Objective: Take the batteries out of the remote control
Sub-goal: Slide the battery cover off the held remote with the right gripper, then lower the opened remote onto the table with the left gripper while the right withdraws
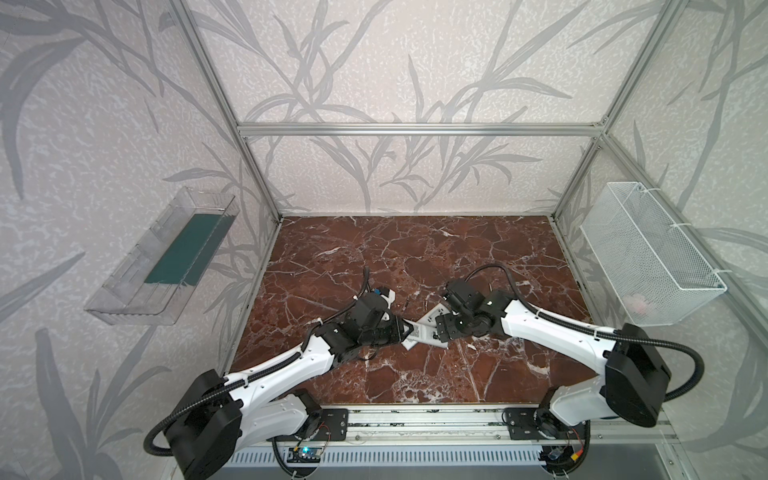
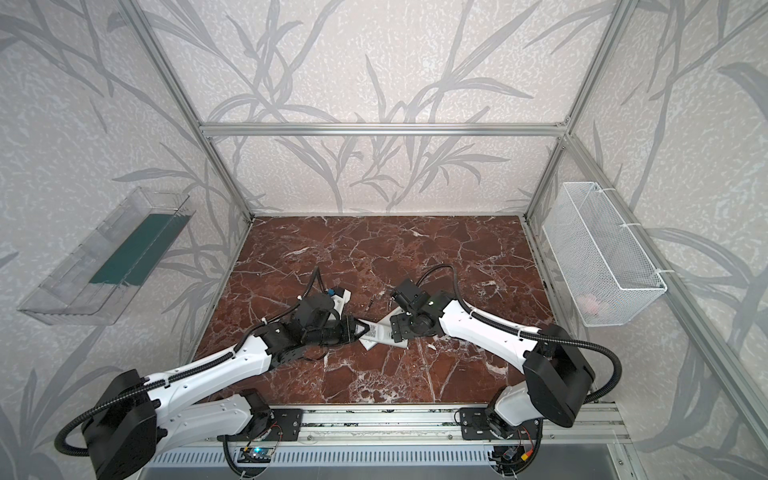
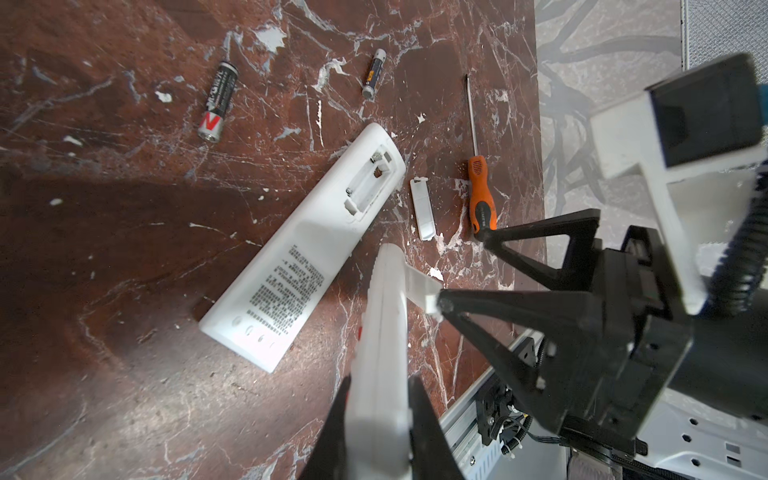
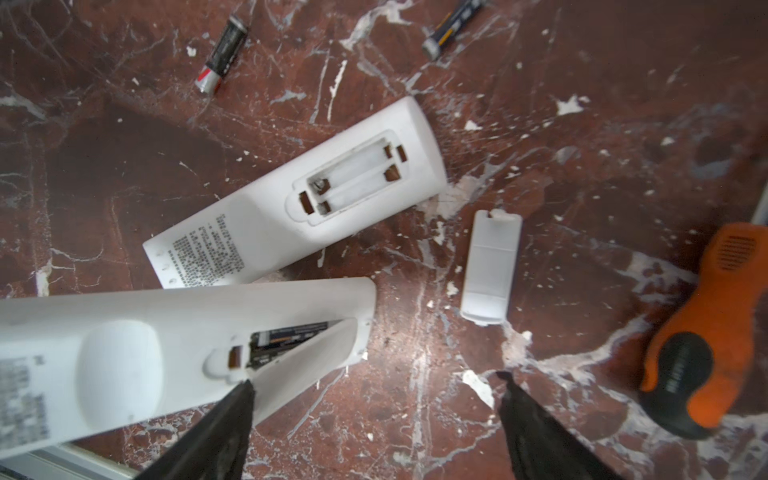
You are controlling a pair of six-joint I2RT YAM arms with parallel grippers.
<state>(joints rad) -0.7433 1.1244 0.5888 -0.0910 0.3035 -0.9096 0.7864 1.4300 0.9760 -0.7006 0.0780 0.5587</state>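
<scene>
Ok, left claw (image 3: 380, 378) is clamped on one end of the held remote (image 4: 124, 345), apparently clear of the surface (image 4: 582, 124). The right claw (image 4: 376, 380) is spread wide and holds nothing, with one fingertip (image 4: 249, 384) touching the edge of the half-raised cover (image 4: 307, 357). Step in hand looks like getting that cover off. I'd work the fingertip under the free edge and peel it away gently so the tab doesn't snap, with the left claw holding firm so the body doesn't twist. Two batteries (image 4: 286, 334) sit in the bay just ahead of that fingertip: dark sleeves, yellowish stripe, mostly hidden by the cover. Two more lie loose well beyond the right claw's tips, past the empty remote (image 4: 270, 208): a red-ended battery (image 4: 222, 54), black with a silver cap, and a yellow-marked battery (image 4: 453, 25), dark and slim.
</scene>
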